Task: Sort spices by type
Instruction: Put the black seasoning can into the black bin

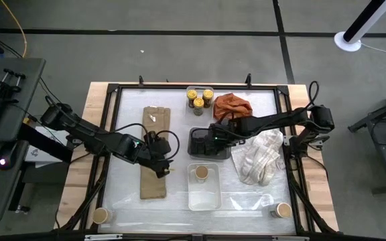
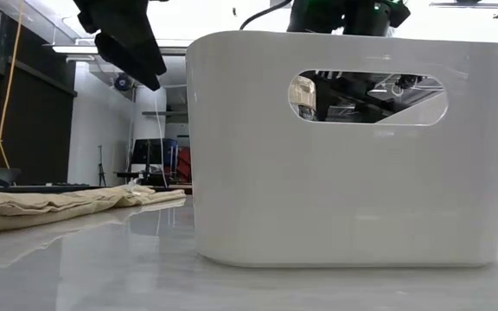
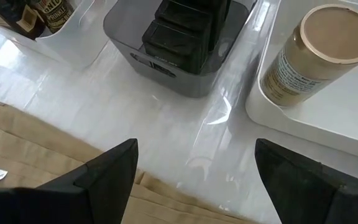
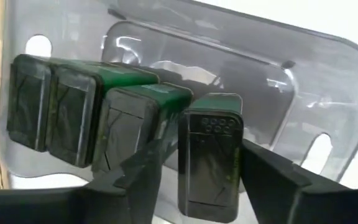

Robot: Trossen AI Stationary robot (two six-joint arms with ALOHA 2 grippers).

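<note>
The step in hand is judged to be the setting of a dark tin (image 4: 211, 140) into the grey bin (image 1: 197, 151). The right tool (image 4: 199, 163) is held over the bin with the tin upright between its two sides; whether the tin is pinched or already free cannot be told. The tin should be rested on the bin's floor before it is let go, so that it is not dropped or tipped. It should be kept parallel to the other tins (image 4: 73, 112), which are stood in a row just beside it in the bin. The tool is best lifted straight up afterwards, so that the row is not knocked and the bin's wall is not caught.

The left tool (image 3: 194, 155) is spread wide and empty. It is held above the worktop (image 1: 179, 201) near the bin, over the edge of a tan cloth (image 1: 154, 181).

Only tins are seen in the bin. Just beside the bin lies a white tray (image 1: 204, 195), in which one tan-topped tub (image 1: 201, 173) is stood. On the bin's opposite side, the yellow-lidded jars (image 1: 198, 99) are grouped close together. Two more tubs (image 1: 100, 215) (image 1: 282, 210) are left well apart from the bin, at two corners of the worktop, and are judged yet to be sorted.
</note>
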